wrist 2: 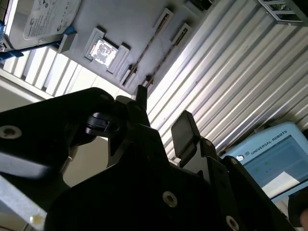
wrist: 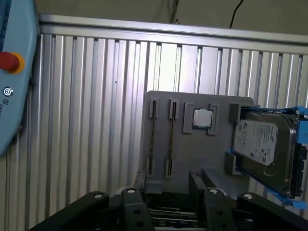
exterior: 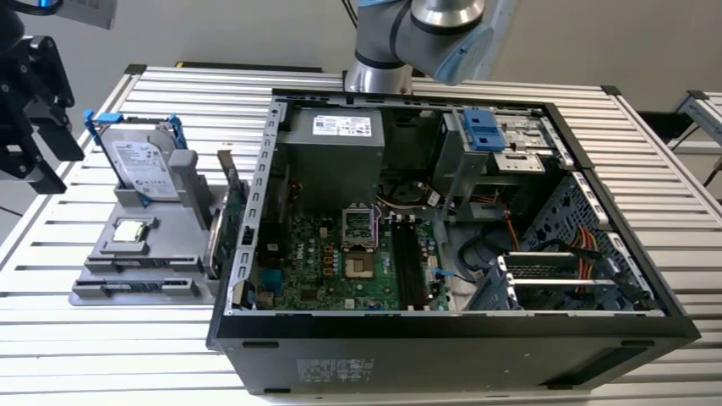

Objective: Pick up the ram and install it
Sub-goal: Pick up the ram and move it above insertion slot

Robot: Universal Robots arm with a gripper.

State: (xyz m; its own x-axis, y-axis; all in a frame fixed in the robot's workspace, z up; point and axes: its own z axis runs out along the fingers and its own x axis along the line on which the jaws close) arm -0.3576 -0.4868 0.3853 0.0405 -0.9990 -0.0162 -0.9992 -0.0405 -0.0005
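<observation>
Black gripper (wrist: 167, 185), spread & empty, near grey holder tray (exterior: 169, 256) at black PC case's (exterior: 451, 338) 9 o'clock in exterior view; thin ram stick (wrist: 171, 139) stands edge-up there. Risk: off-centre approach clips neighbouring stick (wrist: 153, 137).

a ribbed silver worktop (exterior: 643, 161) of long metal slats carries an open black computer case (exterior: 451, 351) lying on its side near the middle and, just beside it toward the exterior view's left, a flat grey holder tray (exterior: 169, 269) resting on the slats.
</observation>
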